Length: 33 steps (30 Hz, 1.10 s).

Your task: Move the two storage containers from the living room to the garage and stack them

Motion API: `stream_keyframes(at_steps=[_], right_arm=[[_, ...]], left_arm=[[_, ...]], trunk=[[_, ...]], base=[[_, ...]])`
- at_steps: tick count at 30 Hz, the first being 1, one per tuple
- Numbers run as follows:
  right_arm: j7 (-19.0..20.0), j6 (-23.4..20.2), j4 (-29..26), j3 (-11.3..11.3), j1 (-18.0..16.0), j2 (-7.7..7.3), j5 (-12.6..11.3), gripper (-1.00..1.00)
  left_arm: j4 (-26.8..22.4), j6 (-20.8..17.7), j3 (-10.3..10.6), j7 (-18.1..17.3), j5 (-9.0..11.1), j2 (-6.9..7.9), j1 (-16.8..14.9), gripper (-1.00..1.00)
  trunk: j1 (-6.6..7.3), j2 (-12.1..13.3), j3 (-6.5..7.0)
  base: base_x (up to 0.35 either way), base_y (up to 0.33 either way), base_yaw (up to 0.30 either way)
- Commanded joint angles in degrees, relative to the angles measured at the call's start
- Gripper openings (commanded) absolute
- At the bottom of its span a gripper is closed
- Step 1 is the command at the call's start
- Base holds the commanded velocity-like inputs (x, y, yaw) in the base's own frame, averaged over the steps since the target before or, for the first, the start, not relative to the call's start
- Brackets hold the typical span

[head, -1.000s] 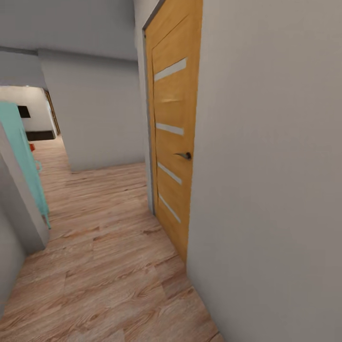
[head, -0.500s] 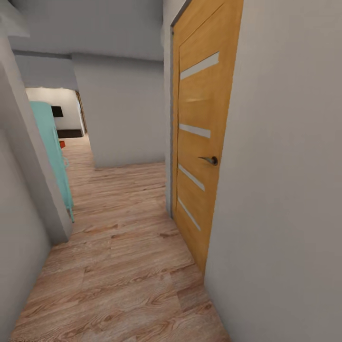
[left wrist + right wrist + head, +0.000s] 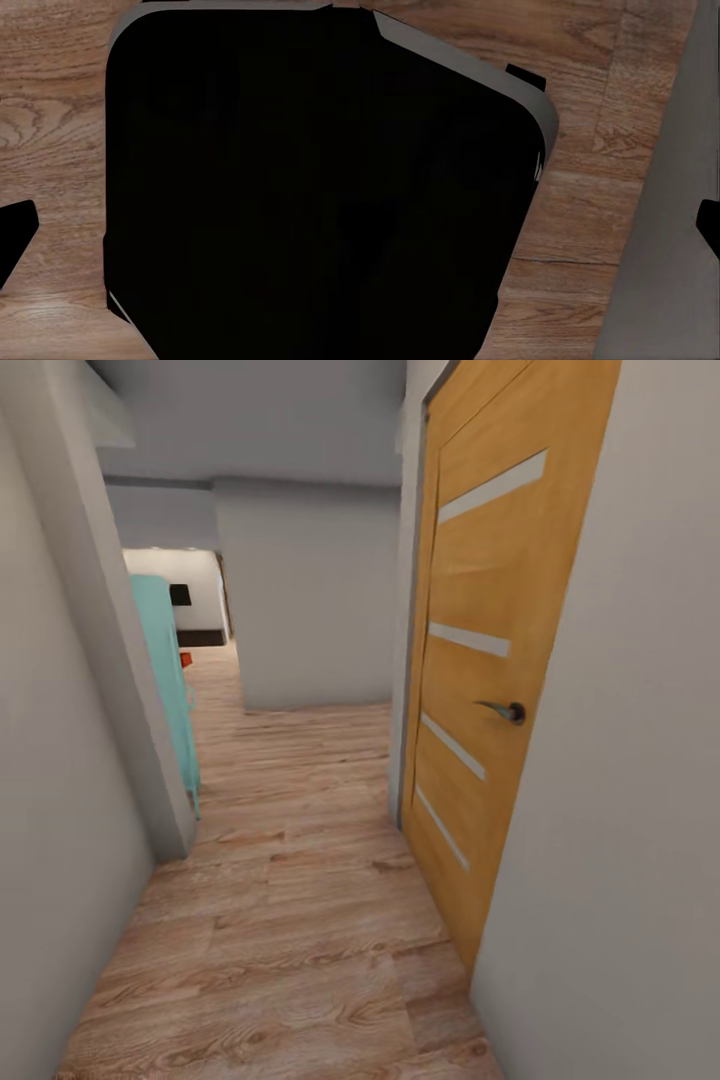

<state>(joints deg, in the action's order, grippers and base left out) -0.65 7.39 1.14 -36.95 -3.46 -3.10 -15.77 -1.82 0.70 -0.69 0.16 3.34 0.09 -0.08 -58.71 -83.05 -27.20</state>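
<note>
Currently, step: judged from the scene, the robot is in transit along a hallway with a wood-plank floor (image 3: 290,920), heading toward the far living room (image 3: 195,615).
Door: an orange-wood door (image 3: 490,690) with 4 pale slits and a dark lever handle (image 3: 503,710) stands shut at the right of the head view, close by; likely the garage entrance.
Left side: a teal panel (image 3: 170,680) leans out past a grey wall corner (image 3: 120,660).
Containers: a small orange-red spot (image 3: 186,658) shows on the far floor by a low dark cabinet (image 3: 200,637); too small to say if it is 1 of the 2 storage containers, and contents cannot be told.
Claws: both wrist views show a black rounded body (image 3: 232,180) over floor planks; whether either claw is open or holding anything cannot be told.
Next move: probably drive on down the hallway, keeping off the walls.
</note>
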Motion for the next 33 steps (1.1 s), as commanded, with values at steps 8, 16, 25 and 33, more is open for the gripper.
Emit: stream_keyframes(at_steps=[8,16,25,33], right_arm=[[0.0,0.3,0.1,-0.5,-0.1,0.02,-0.5,1.0],[0.0,0.3,0.1,-0.5,-0.1,0.02,-0.5,1.0],[0.0,0.3,0.1,-0.5,0.0,0.02,-0.5,1.0],[0.0,0.3,0.1,-0.5,0.0,-0.05,-0.5,1.0]], left_arm=[[0.0,0.1,0.0,0.0,0.3,0.0,0.0,1.0],[0.0,0.1,0.0,0.0,0.3,0.0,0.0,1.0],[0.0,0.1,0.0,0.0,0.3,0.0,0.0,1.0],[0.0,0.0,0.0,0.0,0.3,0.0,0.0,1.0]], trunk=[[-0.02,0.0,-0.05],[-0.02,0.0,-0.05],[-0.02,0.0,-0.05],[-0.02,0.0,-0.05]], base=[[0.199,0.0,0.275],[0.199,0.0,0.274],[0.199,0.0,0.274],[0.234,0.0,0.171]])
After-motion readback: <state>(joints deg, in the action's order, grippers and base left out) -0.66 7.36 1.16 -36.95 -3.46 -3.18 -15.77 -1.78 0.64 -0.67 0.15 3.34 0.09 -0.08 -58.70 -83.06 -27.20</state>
